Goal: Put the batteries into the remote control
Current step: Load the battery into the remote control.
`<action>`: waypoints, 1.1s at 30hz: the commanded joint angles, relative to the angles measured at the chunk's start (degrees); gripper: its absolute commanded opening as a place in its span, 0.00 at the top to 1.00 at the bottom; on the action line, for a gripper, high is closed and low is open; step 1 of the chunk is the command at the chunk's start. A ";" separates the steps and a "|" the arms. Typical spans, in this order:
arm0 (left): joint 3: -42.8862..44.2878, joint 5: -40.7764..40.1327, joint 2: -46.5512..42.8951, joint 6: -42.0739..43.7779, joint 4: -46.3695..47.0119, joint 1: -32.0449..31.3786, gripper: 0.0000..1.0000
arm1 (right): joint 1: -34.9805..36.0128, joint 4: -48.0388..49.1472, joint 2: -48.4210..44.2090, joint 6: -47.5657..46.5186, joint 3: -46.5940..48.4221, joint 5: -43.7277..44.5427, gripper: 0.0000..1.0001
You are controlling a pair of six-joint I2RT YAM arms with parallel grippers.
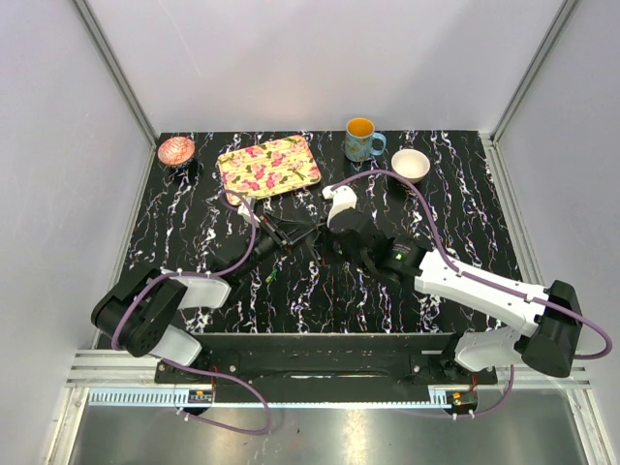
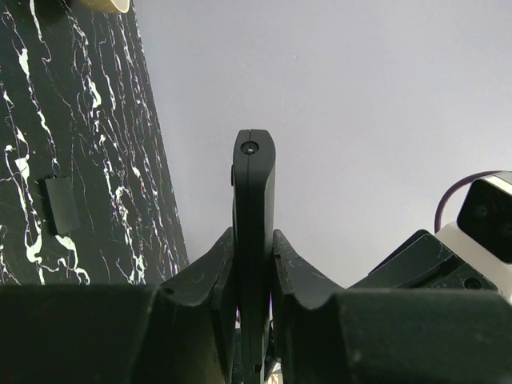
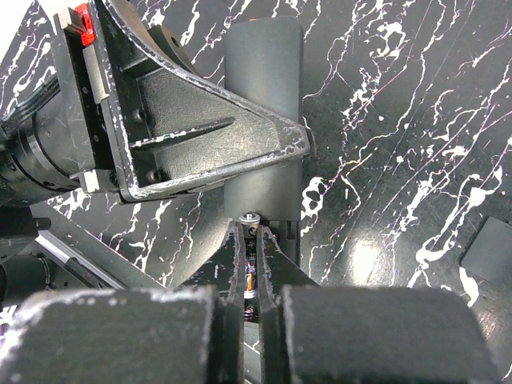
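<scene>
Nearest the bases, both arms reach inward over the black marbled table [image 1: 194, 223] and meet at its middle. There the left gripper [image 2: 254, 240] is clamped on the remote control [image 2: 254, 184], which the left wrist view shows edge-on, with the fingers [image 2: 210, 268] pressing on its two flat faces. The right gripper [image 3: 250, 238] stands at the remote's end, its fingers nearly together on a battery [image 3: 250, 282] whose silver tip shows just past the fingertips, close against the remote. A small flat black rectangle [image 3: 488, 256] lies on the table near them. Farther back sit a flowered tray [image 1: 269, 165] and a white bowl [image 1: 410, 165]. At the far edge are a pink bowl [image 1: 176, 150] and a mug [image 1: 361, 140].
</scene>
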 commanded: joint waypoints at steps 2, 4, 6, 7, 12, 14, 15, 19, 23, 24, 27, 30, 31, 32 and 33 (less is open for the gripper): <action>3.38 -0.98 -0.62 -0.96 8.36 -0.23 1.00 | 1.24 0.21 0.15 -0.01 -1.05 -0.16 1.00; 3.64 -0.89 -0.71 -0.88 8.18 -0.23 1.00 | 1.25 -0.75 -0.12 -0.10 -1.14 -0.43 1.00; 4.08 -0.72 -1.23 -0.44 7.22 -0.14 1.00 | 1.25 -1.98 -0.47 -0.27 -1.14 -1.30 1.00; 4.34 -0.71 -1.58 0.17 6.70 -0.14 1.00 | 1.25 -2.25 -0.64 -0.19 -1.23 -1.57 1.00; 4.61 -0.80 -2.47 0.71 5.37 -0.14 1.00 | 1.25 -4.62 -0.29 -0.01 -0.97 -1.92 1.00; 4.61 -0.80 -2.47 0.53 5.28 -0.14 1.00 | 1.33 -4.89 -0.03 0.08 -0.88 -2.27 1.00; 4.52 -0.80 -2.55 0.44 5.20 -0.14 1.00 | 1.33 -5.15 0.41 0.08 -0.79 -2.79 1.00; 3.99 -1.33 -3.43 0.97 3.97 -0.32 1.00 | 1.33 -6.73 1.73 0.26 1.05 -3.24 0.94; 3.73 -1.16 -3.70 1.06 4.05 -0.32 1.00 | 1.42 -8.22 2.78 0.43 2.28 -2.89 0.85; 3.55 -1.15 -3.78 1.06 3.97 -0.23 1.00 | 1.33 -8.40 3.13 0.43 2.46 -2.80 0.81; 3.46 -1.24 -4.05 1.23 3.97 -0.23 1.00 | 1.33 -8.67 3.40 0.78 2.81 -2.71 0.78; 3.46 -1.24 -4.14 1.23 3.88 -0.23 1.00 | 1.33 -8.75 3.31 1.05 2.81 -2.36 0.76; 3.46 -1.16 -4.05 1.32 3.88 -0.23 1.00 | 1.33 -8.93 3.14 1.05 2.81 -2.36 0.75; 3.46 -1.15 -3.96 1.32 3.88 -0.23 1.00 | 1.33 -8.84 3.14 1.13 2.90 -2.27 0.73; 3.46 -1.24 -3.96 1.32 3.88 -0.23 1.00 | 1.33 -8.84 2.96 1.31 2.90 -2.01 0.72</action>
